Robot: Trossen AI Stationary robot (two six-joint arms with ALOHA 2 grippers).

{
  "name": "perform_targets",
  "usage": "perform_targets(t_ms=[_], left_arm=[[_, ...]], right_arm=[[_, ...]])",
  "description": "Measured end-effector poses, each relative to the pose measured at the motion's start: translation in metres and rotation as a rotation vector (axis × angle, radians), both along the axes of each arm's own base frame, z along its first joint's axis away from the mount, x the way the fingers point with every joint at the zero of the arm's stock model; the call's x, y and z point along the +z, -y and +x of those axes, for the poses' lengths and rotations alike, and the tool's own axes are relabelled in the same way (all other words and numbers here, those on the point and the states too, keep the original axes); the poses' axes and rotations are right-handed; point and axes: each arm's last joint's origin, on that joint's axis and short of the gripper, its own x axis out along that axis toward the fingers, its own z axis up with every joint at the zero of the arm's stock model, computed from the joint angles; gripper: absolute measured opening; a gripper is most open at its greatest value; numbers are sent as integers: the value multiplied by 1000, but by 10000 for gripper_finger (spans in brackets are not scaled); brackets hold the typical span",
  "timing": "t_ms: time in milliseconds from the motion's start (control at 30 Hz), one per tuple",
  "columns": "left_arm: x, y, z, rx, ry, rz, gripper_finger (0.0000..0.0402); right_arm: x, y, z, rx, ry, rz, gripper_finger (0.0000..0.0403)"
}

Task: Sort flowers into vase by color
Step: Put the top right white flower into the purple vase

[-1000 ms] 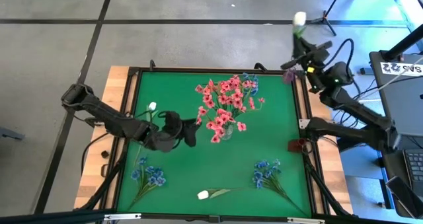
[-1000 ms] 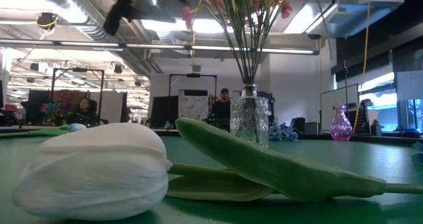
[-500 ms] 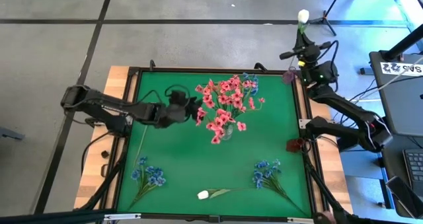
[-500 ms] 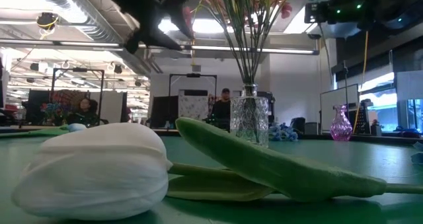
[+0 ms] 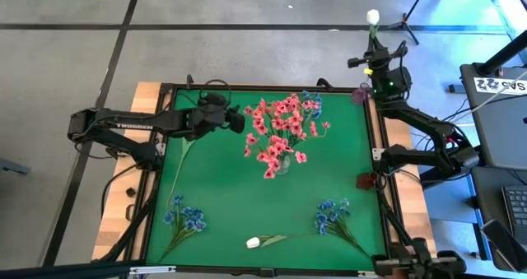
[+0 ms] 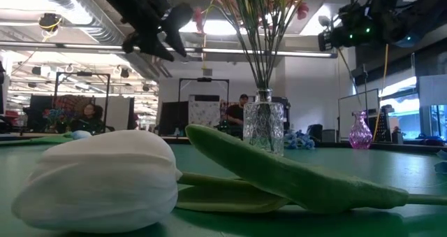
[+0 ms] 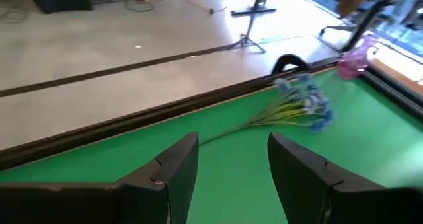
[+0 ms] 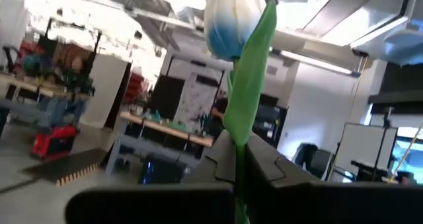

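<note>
The right gripper (image 5: 375, 58) is clamped on the stem of a white tulip (image 5: 373, 17), which is held upright beyond the table's far right corner, bud on top. In the right wrist view the green stem is seen pinched between the two dark fingers (image 8: 261, 161), with the bud (image 8: 228, 20) and one long leaf sticking up.

The left gripper (image 5: 239, 118) is hanging over the far left part of the green mat (image 5: 222, 197), fingers spread apart with nothing between them, just beside the pink blooms. Another white sprig (image 5: 183, 151) is laid on the mat beneath that arm.

The pink flowers (image 5: 280, 131) are stood in the clear glass vase (image 6: 263, 127) near the mat's middle, with a blue sprig lying on the mat behind it at the far side. A blue sprig (image 5: 185, 220) is laid at the near left, another blue sprig (image 5: 333, 220) at the near right, and a white tulip on the mat (image 5: 254, 242) between them at the near edge. A small pink vase (image 6: 360, 131) is seen at the right edge of the table.
</note>
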Motion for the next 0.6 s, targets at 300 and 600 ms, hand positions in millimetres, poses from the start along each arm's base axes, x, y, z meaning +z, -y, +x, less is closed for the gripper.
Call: perform_targets(t_ms=[300, 600], left_arm=[[-2, -6, -7, 47, -35, -17, 178], [5, -6, -12, 38, -47, 23, 178]], right_arm=[[-11, 17, -6, -15, 24, -1, 5], [-24, 23, -5, -13, 23, 47, 6]])
